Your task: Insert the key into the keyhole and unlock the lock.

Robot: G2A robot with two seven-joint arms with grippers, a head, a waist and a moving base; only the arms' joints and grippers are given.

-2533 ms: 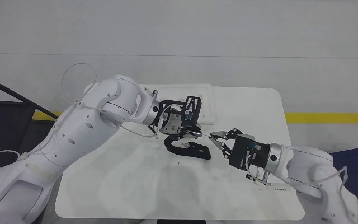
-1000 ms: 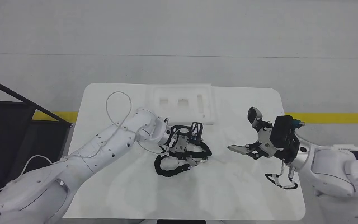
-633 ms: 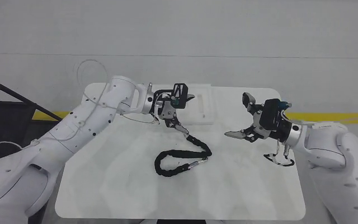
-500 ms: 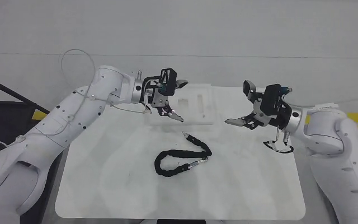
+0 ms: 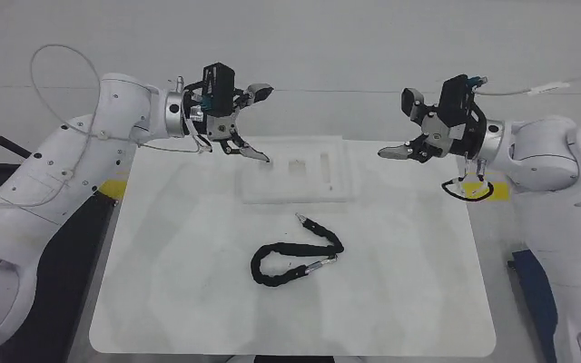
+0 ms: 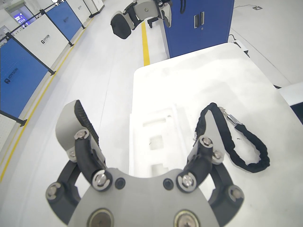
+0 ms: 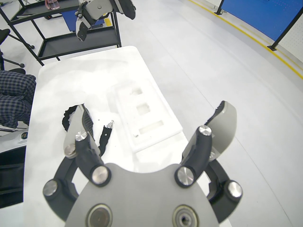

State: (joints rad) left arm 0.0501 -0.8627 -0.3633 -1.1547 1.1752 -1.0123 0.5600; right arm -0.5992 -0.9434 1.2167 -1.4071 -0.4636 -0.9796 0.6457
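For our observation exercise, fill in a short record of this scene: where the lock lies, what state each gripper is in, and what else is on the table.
Cable lock: lies looped on the white table, its two ends apart, nothing touching it.
Left gripper: open, empty, raised above the table's far edge, left side.
Right gripper: open, empty, raised above the far edge, right side.
Foam tray: on the table's far side, beyond the lock.

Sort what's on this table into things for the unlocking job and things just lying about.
For the job: black fabric-sleeved cable lock, ends apart, on the white table.
Lying about: white foam tray with rectangular recesses, beyond the lock.
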